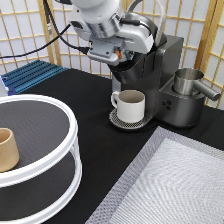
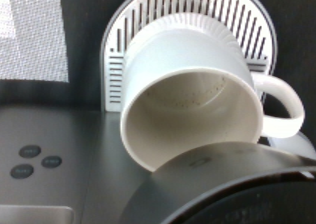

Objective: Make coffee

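Note:
My gripper [image 1: 121, 59] hangs at the dark brew head of the grey coffee machine [image 1: 167, 70], right above the white handled mug [image 1: 131, 105]. The mug stands empty on the machine's round slotted drip tray [image 1: 116, 120]. The hand's body hides whatever is between its tips. The coffee pod cannot be made out in either view. In the wrist view I look straight down into the mug [image 2: 192, 100] on the drip tray [image 2: 117, 65], with the rounded dark brew head [image 2: 245, 190] close below the camera and the machine's buttons [image 2: 35, 160] beside it.
A white two-tier round shelf [image 1: 72, 145] fills the exterior view's left, with a tan handleless cup [image 1: 7, 149] on its upper tier. A metal pitcher [image 1: 189, 82] sits on the machine's right side. A grey mesh mat [image 1: 170, 185] covers the bottom right; a blue rack [image 1: 30, 75] lies at the back left.

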{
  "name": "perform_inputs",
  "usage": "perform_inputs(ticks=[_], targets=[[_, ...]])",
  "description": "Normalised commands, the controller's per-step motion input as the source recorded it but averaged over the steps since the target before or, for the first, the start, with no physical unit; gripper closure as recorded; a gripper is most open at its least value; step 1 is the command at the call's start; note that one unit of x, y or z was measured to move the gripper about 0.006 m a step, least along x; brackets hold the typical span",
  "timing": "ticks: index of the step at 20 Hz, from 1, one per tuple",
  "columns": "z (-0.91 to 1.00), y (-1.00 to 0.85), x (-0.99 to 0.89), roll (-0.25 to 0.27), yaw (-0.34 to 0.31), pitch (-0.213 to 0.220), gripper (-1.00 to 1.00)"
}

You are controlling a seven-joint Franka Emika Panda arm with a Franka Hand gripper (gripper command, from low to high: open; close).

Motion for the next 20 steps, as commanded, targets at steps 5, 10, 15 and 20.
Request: perform_inputs(ticks=[5,10,15,20], targets=[[0.04,0.13,0.0,-0.152,0.0,-0.011,-1.0],[0.1,0.11,-0.04,-0.12,0.0,-0.039,-1.0],[0.18,0.03,-0.23,-0.081,0.0,-0.053,-1.0],[0.27,-0.39,-0.45,-0.017,-0.009,-0.058,-1.0]])
